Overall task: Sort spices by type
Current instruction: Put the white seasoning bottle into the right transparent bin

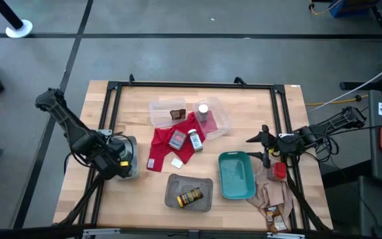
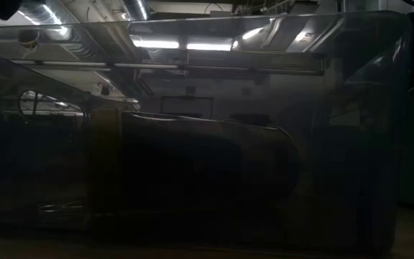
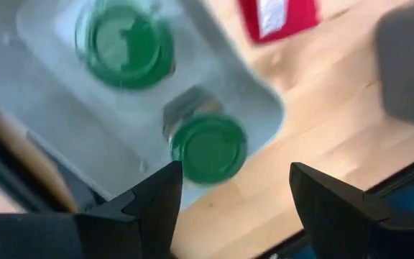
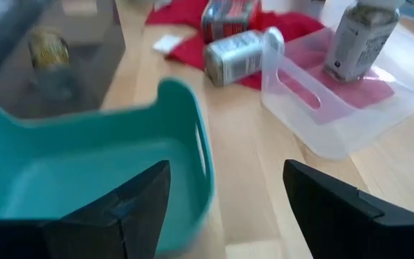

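Two green-lidded jars (image 3: pixel 208 147) (image 3: pixel 124 44) stand in a pale tray (image 3: pixel 56 122) at the table's left edge (image 1: pixel 131 147). My left gripper (image 3: pixel 236 183) moves open above that tray, its fingers clear of the nearer jar. A red tin (image 1: pixel 177 138) and a white-capped bottle (image 1: pixel 195 141) lie on the red cloth (image 1: pixel 161 149). A yellow-labelled jar (image 1: pixel 190 197) lies in the grey tray (image 1: pixel 204 184). Another bottle (image 4: pixel 358 36) stands upright in a clear tray (image 4: pixel 336 122). My right gripper (image 1: pixel 265 143) moves open beside the teal tray (image 1: pixel 236 174).
A second clear tray (image 1: pixel 159 113) at the far side holds a dark packet (image 1: pixel 177 114). A beige cloth (image 1: pixel 270 196) at the near right carries a red tin (image 1: pixel 279 170) and packets (image 1: pixel 274 216). A clear wall fills the low view (image 2: pixel 207 144).
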You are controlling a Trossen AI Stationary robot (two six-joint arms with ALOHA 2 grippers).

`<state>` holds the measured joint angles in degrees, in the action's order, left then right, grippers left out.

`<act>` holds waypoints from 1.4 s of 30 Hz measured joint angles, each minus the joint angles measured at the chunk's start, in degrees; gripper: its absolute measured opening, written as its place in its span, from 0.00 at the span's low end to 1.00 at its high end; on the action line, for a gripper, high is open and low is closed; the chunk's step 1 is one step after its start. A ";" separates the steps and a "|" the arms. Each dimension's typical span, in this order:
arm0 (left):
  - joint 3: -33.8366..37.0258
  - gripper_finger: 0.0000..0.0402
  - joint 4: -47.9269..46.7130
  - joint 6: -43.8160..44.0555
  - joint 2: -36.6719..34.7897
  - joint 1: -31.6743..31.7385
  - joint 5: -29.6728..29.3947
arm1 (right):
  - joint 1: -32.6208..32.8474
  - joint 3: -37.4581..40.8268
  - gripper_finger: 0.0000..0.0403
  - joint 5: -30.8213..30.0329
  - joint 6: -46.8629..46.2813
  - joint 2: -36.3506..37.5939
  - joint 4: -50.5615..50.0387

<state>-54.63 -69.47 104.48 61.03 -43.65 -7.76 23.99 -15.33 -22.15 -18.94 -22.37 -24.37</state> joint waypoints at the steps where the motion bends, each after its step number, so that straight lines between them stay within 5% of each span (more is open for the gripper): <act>1: -0.01 0.60 0.01 -0.37 -0.41 -0.38 -1.83 | 0.00 0.00 0.67 -0.39 -1.04 0.00 1.43; 8: -0.01 0.60 0.02 -2.93 -2.30 -2.66 -15.35 | 0.00 0.00 0.67 -3.55 -3.63 -0.20 16.58; 16: -0.01 0.60 -0.01 -8.20 -2.34 -2.83 -20.90 | 0.00 -3.97 0.67 -9.14 -2.23 -9.02 24.79; 33: -0.01 0.60 -0.01 -19.05 -2.34 -2.70 -43.86 | -0.43 -34.17 0.67 -24.92 -6.66 -48.37 19.34; 42: -0.01 0.60 -0.07 -24.62 -2.13 -2.70 -46.07 | -6.71 -48.56 0.67 -16.10 -28.24 -64.25 0.58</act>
<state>-54.63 -69.54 79.86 58.90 -46.35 -53.83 17.28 -63.89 -38.25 -47.18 -86.62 -23.79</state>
